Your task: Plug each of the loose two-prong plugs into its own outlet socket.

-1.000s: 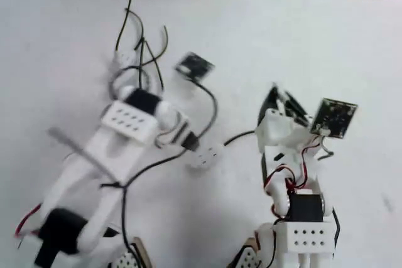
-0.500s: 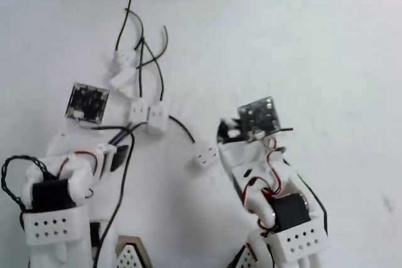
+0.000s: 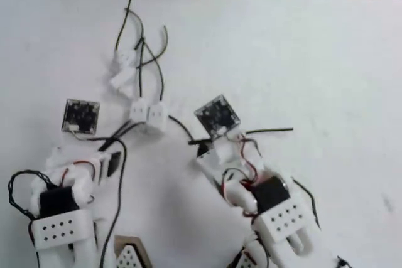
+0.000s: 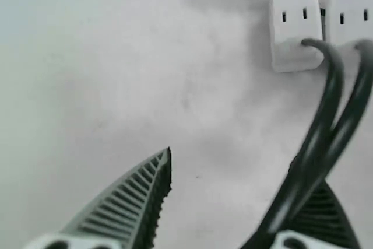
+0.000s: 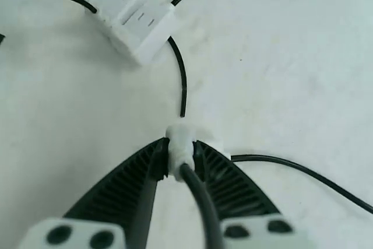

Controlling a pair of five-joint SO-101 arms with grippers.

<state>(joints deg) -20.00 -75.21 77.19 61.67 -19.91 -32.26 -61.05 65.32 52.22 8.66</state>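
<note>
The right gripper [image 5: 180, 147] pinches a white plug [image 5: 178, 134]; the left gripper [image 4: 242, 170] stands wide open near two sockets [image 4: 294, 18].

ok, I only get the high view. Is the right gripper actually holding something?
Observer: Yes. The right wrist view shows the right gripper shut on a small white plastic plug.
Operator: Left gripper?
Observer: The left gripper is open with nothing between its fingers. A thick black cable runs in front of one finger.
Operator: Sockets free?
Observer: The two white block-shaped outlet sockets lie side by side, and the slot pairs that show on them are empty.
</note>
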